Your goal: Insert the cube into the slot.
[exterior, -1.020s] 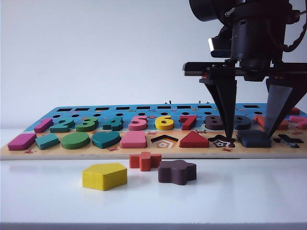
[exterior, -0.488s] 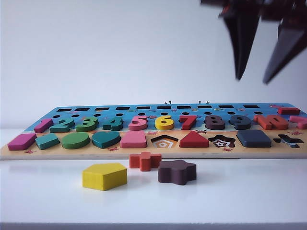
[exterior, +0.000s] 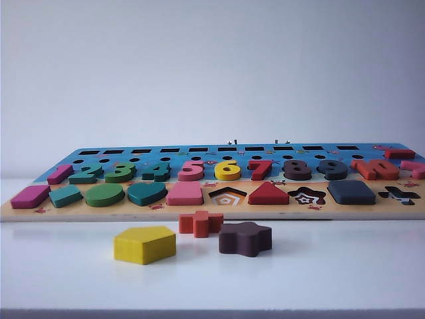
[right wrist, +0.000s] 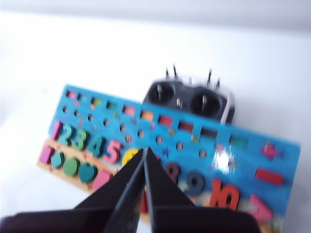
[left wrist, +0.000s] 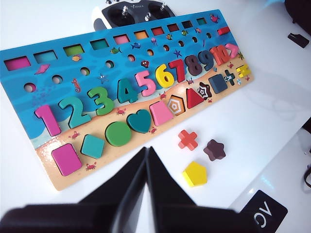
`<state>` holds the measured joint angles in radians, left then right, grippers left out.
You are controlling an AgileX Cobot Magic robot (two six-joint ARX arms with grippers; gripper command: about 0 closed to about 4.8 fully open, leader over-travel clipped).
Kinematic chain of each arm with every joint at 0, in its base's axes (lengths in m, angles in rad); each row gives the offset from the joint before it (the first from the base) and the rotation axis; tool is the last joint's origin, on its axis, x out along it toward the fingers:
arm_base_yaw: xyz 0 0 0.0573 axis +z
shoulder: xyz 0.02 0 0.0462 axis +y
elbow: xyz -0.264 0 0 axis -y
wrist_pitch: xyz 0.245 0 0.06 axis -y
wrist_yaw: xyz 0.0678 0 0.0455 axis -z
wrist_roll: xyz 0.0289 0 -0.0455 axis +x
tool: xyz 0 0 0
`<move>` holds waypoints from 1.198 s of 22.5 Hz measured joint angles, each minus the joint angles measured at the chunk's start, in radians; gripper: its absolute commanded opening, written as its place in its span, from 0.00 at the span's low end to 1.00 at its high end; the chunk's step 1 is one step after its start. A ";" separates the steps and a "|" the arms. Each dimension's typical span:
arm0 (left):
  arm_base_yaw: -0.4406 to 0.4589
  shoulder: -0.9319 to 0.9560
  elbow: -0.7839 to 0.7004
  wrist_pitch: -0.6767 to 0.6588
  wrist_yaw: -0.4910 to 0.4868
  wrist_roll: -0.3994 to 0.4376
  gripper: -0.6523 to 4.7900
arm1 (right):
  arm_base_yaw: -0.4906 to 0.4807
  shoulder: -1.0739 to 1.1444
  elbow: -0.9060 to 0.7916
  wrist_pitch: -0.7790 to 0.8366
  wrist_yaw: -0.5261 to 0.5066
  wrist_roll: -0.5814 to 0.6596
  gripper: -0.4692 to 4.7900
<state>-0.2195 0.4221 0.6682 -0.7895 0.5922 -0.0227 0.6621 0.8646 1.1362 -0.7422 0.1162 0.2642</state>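
On the white desk point(exterior: 345, 266) a yellow block point(exterior: 144, 244), a brown star point(exterior: 245, 238), then the cube point(exterior: 350, 192) seated in its slot at the board's point(exterior: 199, 214) right, while left hand point(left wrist: 146, 156) and right hand point(right wrist: 144, 156) hover clenched, empty.

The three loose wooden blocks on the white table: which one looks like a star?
The dark brown wooden star-shaped block, rightmost of the three. The yellow pentagon block has straight sides, and the orange-red block is a plus sign.

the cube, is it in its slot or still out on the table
In. The cube sits flat in the board's shape row, level with neighbouring pieces; right gripper is shut and empty above the board.
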 measured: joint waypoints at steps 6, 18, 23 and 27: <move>0.000 0.000 0.000 0.000 0.000 0.000 0.13 | 0.000 -0.109 -0.230 0.179 0.008 -0.096 0.07; 0.049 -0.012 0.000 0.119 0.000 0.046 0.13 | -0.177 -0.502 -0.740 0.521 -0.007 0.165 0.07; 0.102 -0.028 -0.026 0.218 -0.005 0.082 0.13 | -0.353 -0.625 -0.868 0.581 -0.163 0.181 0.07; 0.124 -0.064 -0.103 0.325 -0.055 0.087 0.13 | -0.444 -0.708 -0.933 0.679 -0.246 0.139 0.07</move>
<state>-0.0952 0.3584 0.5648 -0.4644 0.5373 0.0639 0.2180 0.1566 0.2035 -0.0631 -0.1295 0.4030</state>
